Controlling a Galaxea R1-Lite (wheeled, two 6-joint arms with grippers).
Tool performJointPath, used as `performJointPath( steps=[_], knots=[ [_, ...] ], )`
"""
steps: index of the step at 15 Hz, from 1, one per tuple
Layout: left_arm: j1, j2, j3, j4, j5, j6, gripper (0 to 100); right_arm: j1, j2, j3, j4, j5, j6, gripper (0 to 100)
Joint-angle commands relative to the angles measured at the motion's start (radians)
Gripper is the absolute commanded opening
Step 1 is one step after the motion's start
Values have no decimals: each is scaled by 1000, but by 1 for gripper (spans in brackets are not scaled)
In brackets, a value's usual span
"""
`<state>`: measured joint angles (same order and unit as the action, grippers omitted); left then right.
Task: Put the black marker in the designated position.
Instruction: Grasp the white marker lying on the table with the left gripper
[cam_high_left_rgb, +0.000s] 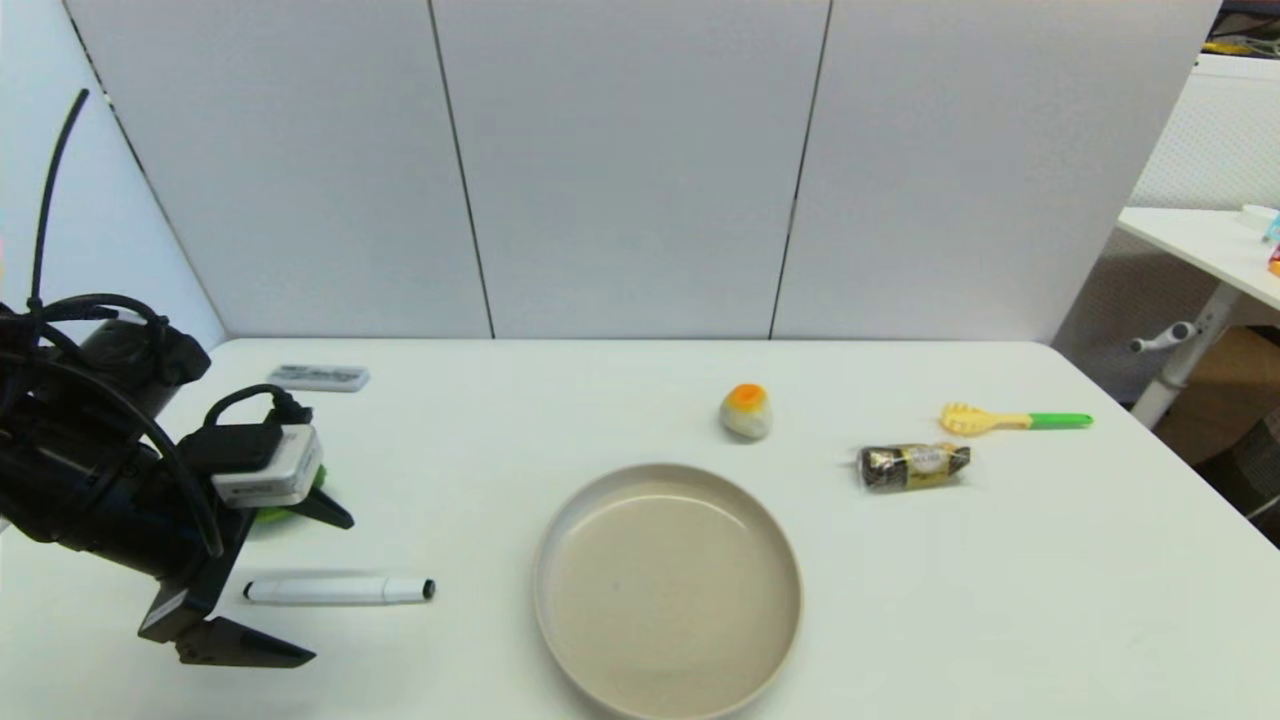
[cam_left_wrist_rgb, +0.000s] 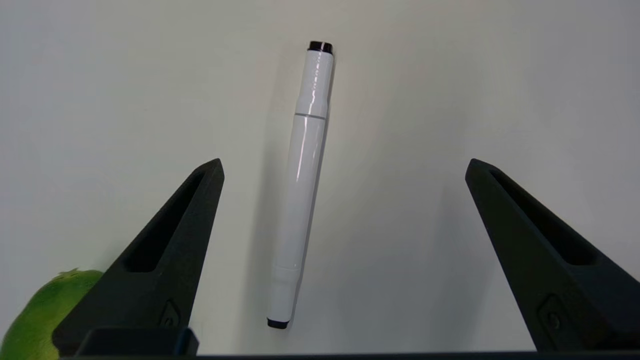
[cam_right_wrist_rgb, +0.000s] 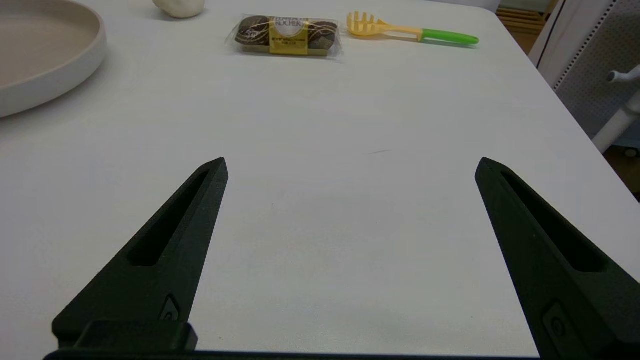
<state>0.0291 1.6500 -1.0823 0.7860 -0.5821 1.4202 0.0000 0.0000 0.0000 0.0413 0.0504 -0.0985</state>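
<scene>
- The left hand (cam_high_left_rgb: 300, 585) sits at the lower left of the head view, fingers spread wide and gripping nothing. The black marker (cam_high_left_rgb: 338, 590) lies flat on the desk (cam_high_left_rgb: 1000, 600) between them, its barrel pointing toward the round beige plate (cam_high_left_rgb: 560, 520) to its right.
- In the left wrist view the marker (cam_left_wrist_rgb: 302, 185) lies lengthwise in the gap, nearer one finger than the other and touching neither.
- I judge the step in hand to be the grasp. To do it well, centre the hand over the mid-barrel, lower until the fingertips straddle it, then close across its width; a slim round barrel could roll if one finger reaches it first.
- Only a green sliver of the lime (cam_left_wrist_rgb: 35, 315) shows at the lower left of the left wrist view, behind a finger. Keep clear of it.
- The right hand (cam_right_wrist_rgb: 350, 165) appears only in its own wrist view, open and empty over bare desk.
- How high the left fingertips stand above the desk is hard to judge.
- The designated position has no mark, so I cannot place it.
</scene>
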Motion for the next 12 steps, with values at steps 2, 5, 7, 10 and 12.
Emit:
performJointPath(
  steps=[2, 5, 7, 10, 12],
  knots=[
    [2, 94, -16, -5, 4, 14, 100, 0, 2, 0, 0, 0, -1, 100],
    [2, 143, -34, -14, 10, 16, 100, 0, 2, 0, 0, 0, -1, 100],
    [0, 162, -47, -31, 16, 28, 100, 0, 2, 0, 0, 0, -1, 100],
    [-2, 168, -59, -34, 44, 29, 100, 2, 2, 0, 0, 0, -1, 100],
    [-2, 168, -62, -34, 58, 29, 100, 0, 2, 0, 0, 0, -1, 100]
  ],
)
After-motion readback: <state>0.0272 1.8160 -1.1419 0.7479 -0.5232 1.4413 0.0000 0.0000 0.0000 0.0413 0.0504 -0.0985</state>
